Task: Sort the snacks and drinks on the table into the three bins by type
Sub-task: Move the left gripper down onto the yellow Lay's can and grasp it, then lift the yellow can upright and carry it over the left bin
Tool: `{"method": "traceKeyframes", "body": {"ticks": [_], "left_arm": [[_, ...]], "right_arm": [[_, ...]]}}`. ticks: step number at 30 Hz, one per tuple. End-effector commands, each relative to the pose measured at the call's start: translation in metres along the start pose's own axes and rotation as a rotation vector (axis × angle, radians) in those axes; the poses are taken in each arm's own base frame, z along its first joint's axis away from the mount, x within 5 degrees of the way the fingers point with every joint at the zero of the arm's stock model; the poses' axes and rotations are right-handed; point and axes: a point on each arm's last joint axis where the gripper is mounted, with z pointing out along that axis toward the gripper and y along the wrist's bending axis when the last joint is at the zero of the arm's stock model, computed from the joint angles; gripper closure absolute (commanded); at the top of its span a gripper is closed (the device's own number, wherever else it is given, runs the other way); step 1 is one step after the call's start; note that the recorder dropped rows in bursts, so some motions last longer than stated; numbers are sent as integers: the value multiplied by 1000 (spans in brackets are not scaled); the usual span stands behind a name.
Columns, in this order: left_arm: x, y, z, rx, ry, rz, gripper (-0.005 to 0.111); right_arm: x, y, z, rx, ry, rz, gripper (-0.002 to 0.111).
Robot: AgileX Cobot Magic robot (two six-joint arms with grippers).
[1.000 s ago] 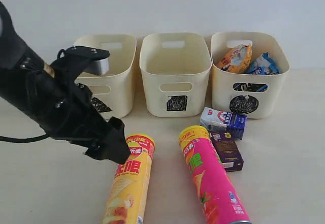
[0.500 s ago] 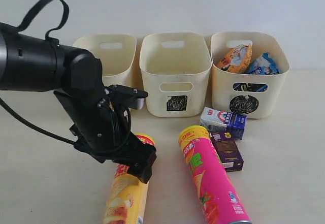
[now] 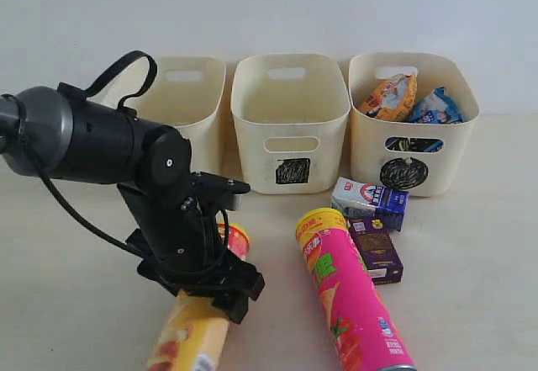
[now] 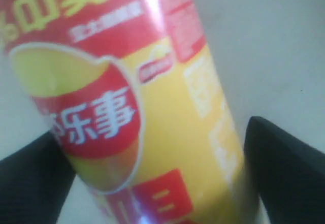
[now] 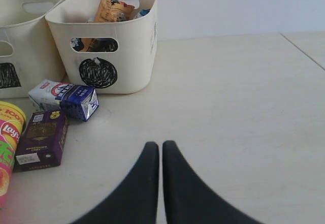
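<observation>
Left jaws: set one on each side of the yellow tube (image 4: 172, 122), placed to grip its round wall; whether they already pinch it cannot be told.
Right jaws: clenched on nothing, over bare worktop (image 5: 244, 107).
Yellow tube: lying on the worktop in front of the triangle bin (image 3: 197, 102), probably its destination.
Pink tube (image 3: 349, 304): lying alongside, untouched, probably next.
Cartons: white-blue (image 3: 370, 201) and purple (image 3: 377, 253), together below the circle bin (image 3: 370, 148).
Packets: orange (image 3: 388, 95) and blue (image 3: 435, 107), already sorted in the circle bin.
</observation>
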Motion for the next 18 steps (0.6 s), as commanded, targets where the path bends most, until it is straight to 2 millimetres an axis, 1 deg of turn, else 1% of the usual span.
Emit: {"method": "traceKeyframes", "body": {"ticks": [1, 2, 3, 4, 6, 9, 12, 16, 18], "left_arm": [[-2, -3, 5, 2, -1, -5, 69], [-2, -3, 5, -1, -2, 11, 85], [-2, -3, 4, -2, -5, 27, 99], [-2, -3, 2, -3, -7, 55, 102], [-3, -3, -5, 1, -22, 55, 103], [-3, -5, -25, 7, -58, 71, 103], [-1, -7, -55, 14, -92, 95, 103], [1, -11, -97, 30, -184, 103, 103], [2, -9, -114, 31, -226, 110, 103]], "right_arm": [[0, 0, 0, -2, -15, 2, 108], [0, 0, 0, -2, -15, 2, 108], [0, 0, 0, -2, -15, 2, 108], [0, 0, 0, -2, -15, 2, 108], [0, 0, 0, -2, -15, 2, 108], [0, 0, 0, -2, -15, 2, 108], [0, 0, 0, -2, -15, 2, 108], [0, 0, 0, -2, -15, 2, 108], [0, 0, 0, -2, -15, 2, 108]]}}
